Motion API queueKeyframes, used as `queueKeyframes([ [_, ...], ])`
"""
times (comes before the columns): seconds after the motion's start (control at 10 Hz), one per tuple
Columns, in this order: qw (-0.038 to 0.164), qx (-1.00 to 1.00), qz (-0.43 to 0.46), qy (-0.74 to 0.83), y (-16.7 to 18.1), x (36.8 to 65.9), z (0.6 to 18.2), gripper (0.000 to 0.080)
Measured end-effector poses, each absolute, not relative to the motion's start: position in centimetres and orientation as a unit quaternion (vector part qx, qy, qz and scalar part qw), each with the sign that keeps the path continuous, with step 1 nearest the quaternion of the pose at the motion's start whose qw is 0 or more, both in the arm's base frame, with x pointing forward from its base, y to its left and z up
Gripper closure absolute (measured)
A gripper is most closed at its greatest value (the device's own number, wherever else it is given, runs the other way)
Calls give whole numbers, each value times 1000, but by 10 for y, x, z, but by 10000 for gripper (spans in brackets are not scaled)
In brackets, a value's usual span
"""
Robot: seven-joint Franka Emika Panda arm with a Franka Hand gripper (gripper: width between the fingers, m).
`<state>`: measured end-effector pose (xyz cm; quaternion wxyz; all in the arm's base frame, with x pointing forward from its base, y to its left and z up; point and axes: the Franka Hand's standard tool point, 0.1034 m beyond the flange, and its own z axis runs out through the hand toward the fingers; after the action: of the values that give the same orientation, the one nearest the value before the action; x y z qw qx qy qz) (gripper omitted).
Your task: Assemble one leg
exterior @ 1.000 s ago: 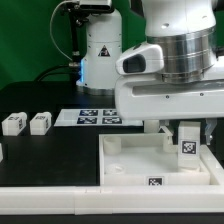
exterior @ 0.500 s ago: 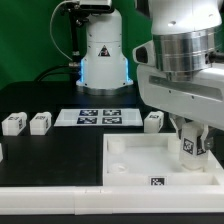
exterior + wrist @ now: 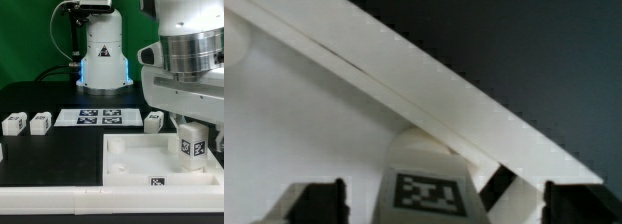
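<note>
A white leg (image 3: 190,143) with a black-and-white tag stands upright in the near corner of the white tabletop (image 3: 135,165), on the exterior view's right. My gripper (image 3: 192,128) hangs right above it, fingers straddling its upper part. In the wrist view the leg (image 3: 425,188) sits between the two dark fingers (image 3: 317,202), with a small gap on each side, so the gripper (image 3: 420,205) is open. The tabletop's rim (image 3: 420,85) runs diagonally behind the leg.
Three more legs lie on the black table: two (image 3: 14,124) (image 3: 40,122) at the exterior view's left and one (image 3: 153,120) by the tabletop's far edge. The marker board (image 3: 98,117) lies behind. The arm's base (image 3: 100,50) stands at the back.
The arm shifted to the exterior view's right. The leg stays upright in the tabletop's corner, and the fingers now stand off it.
</note>
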<state>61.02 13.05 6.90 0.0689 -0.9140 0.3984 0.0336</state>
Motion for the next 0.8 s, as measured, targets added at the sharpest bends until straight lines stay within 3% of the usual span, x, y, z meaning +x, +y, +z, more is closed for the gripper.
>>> queueKeyframes([
  [0.1,65,-944,29,322,132,610,70,183],
  [0.2,66,-959,27,273,132,611,71,160],
  [0.8,60,-996,4,-69,113,616,71,150],
])
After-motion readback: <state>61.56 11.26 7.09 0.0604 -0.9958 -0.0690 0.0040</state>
